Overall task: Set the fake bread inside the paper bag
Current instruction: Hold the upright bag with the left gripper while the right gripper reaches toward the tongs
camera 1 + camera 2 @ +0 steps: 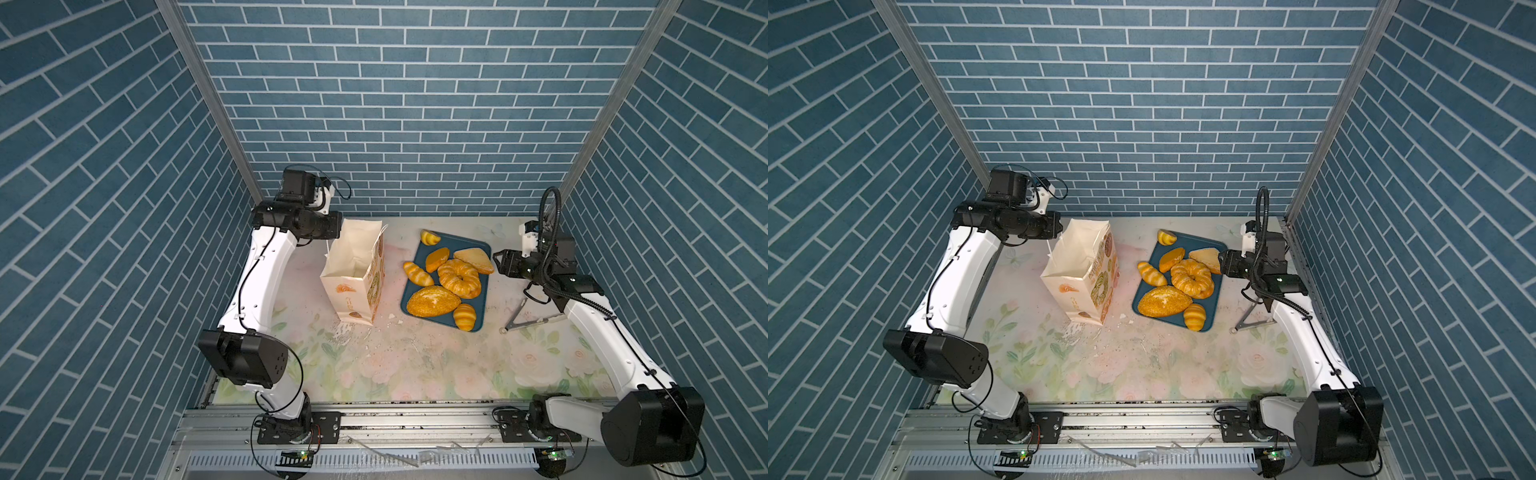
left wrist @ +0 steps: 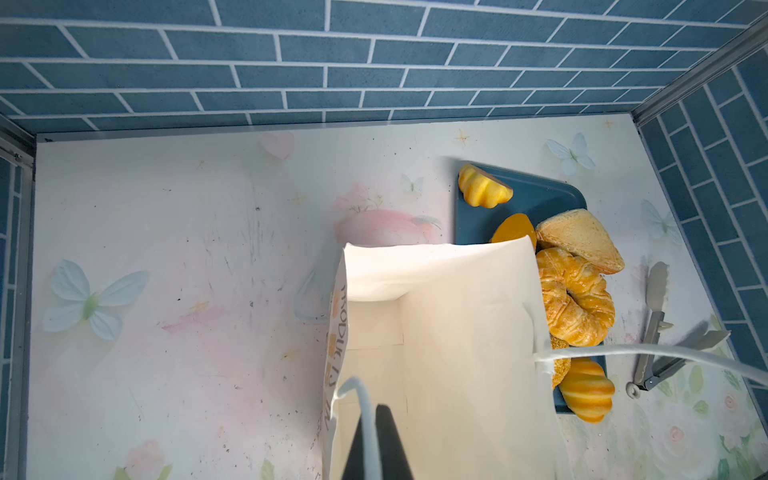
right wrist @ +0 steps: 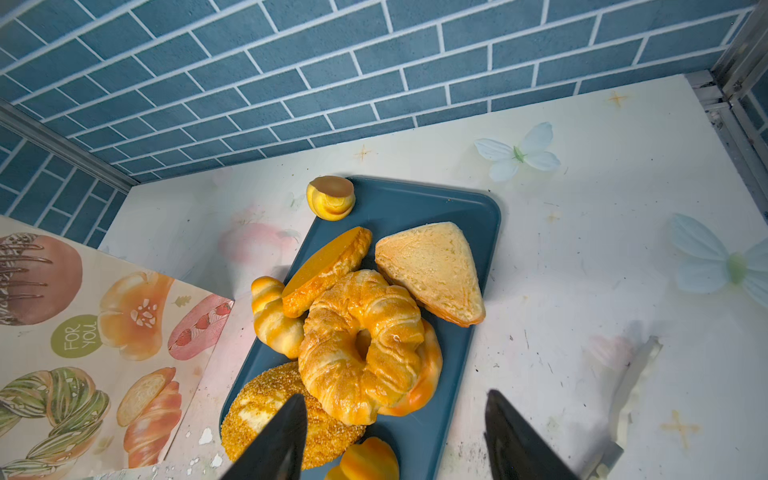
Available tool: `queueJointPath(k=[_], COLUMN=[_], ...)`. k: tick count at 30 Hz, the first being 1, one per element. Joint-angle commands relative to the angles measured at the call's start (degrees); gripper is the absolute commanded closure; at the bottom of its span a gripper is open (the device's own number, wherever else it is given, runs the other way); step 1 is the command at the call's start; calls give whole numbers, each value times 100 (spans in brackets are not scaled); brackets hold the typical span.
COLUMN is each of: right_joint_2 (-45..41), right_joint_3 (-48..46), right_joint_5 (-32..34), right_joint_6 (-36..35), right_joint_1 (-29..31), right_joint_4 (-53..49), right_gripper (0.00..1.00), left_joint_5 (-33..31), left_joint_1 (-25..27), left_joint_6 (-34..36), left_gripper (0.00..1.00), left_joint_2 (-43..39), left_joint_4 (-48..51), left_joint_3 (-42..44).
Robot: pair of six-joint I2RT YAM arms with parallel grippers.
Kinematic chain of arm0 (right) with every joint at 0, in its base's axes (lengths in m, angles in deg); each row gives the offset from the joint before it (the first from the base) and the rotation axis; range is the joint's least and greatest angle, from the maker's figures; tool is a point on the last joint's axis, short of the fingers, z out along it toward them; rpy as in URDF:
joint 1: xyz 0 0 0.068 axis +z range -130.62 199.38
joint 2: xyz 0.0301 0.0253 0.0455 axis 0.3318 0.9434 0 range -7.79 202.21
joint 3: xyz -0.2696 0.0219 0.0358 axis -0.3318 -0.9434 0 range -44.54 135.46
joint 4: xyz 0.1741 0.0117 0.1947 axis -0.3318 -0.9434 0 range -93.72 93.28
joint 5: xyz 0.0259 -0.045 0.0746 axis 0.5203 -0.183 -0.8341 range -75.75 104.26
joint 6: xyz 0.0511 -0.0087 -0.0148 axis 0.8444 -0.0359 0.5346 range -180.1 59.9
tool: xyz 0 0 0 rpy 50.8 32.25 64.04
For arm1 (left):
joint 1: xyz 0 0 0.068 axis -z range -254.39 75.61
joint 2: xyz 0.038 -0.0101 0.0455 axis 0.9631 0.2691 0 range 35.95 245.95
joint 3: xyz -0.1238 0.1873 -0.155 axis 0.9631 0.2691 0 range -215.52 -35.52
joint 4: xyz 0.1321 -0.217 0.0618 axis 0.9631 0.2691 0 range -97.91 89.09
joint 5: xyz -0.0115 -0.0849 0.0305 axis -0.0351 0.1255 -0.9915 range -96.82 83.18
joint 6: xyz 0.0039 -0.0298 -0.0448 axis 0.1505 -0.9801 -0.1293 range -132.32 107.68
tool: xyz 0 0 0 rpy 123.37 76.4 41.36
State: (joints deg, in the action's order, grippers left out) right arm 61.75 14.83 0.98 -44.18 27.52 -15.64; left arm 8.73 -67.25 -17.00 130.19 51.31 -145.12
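**Bag gripped by its handle, bread on the tray**

The left gripper [image 2: 372, 419] is pressed together on a cord handle [image 2: 360, 397] of the paper bag [image 1: 353, 286]. The bag stands upright, mouth open, at 9 o'clock from the dark blue tray [image 1: 459, 242]. All seven pieces of fake bread [image 1: 437, 259] lie on the tray. The twisted ring [image 1: 459, 278] is in the middle, the tan triangle [image 1: 473, 259] at 1 o'clock, the small croissant [image 1: 430, 237] on the rim at 11 and the large loaf [image 1: 433, 302] at 7. The right gripper [image 3: 395, 395] hovers at the tray's 3 o'clock edge, fingers spread apart. Metal tongs [image 1: 528, 322] lie at 4 o'clock.
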Motion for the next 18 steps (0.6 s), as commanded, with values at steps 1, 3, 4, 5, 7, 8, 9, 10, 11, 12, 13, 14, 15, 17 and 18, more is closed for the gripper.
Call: queueJointPath(k=[1, 3, 4, 5, 7, 8, 9, 10, 11, 12, 13, 14, 15, 17, 18], right_joint_2=[140, 209, 225, 227, 216, 194, 175, 150, 125, 84, 62, 45, 42, 72, 101], right_joint_3=[145, 243, 296, 325, 360, 387, 420, 434, 454, 468, 480, 501, 537, 611, 640], right_joint_5=[-9, 51, 109, 163, 292, 326, 328, 279, 239, 190, 124, 96, 60, 6, 8], right_joint_6=[249, 367, 436, 495, 626, 670, 718, 744, 776, 772, 776, 787, 790, 775, 772], right_joint_1=[22, 27, 24, 21, 24, 27, 21, 34, 53, 86, 123, 161, 192, 252, 287], right_joint_4=[-243, -385, -487, -562, -760, -851, -965, -1033, -1075, -1099, -1098, -1109, -1127, -1168, -1197], right_gripper=[32, 31, 31, 31, 31, 31, 31, 31, 30, 30, 30, 30, 30, 29, 29], left_joint_5=[-14, -17, -31, -22, -24, -13, 24, 31, 59, 79, 111, 155, 211, 398, 480], left_joint_1=[-77, -98, -123, -152, -207, -237, -271, -300, -309, -309, -309, -318, -334, -391, -440], left_joint_6=[-108, -230, -306, -385, -537, -581, -645, -699, -736, -795, -866, -933, -1031, -1230, -1371], left_gripper=[99, 96, 93, 93, 92, 92, 92, 92, 92, 93, 93, 93, 94, 95, 96], left_joint_2=[-174, -277, -346, -412, -562, -617, -670, -720, -760, -794, -839, -875, -943, -1103, -1197], left_joint_4=[-80, -189, -267, -349, -488, -543, -584, -611, -633, -653, -678, -711, -770, -998, -1129], left_joint_3=[198, 346, 451, 548, 742, 815, 895, 968, 1026, 1099, 1189, 1273, 1375, 1647, 1804])
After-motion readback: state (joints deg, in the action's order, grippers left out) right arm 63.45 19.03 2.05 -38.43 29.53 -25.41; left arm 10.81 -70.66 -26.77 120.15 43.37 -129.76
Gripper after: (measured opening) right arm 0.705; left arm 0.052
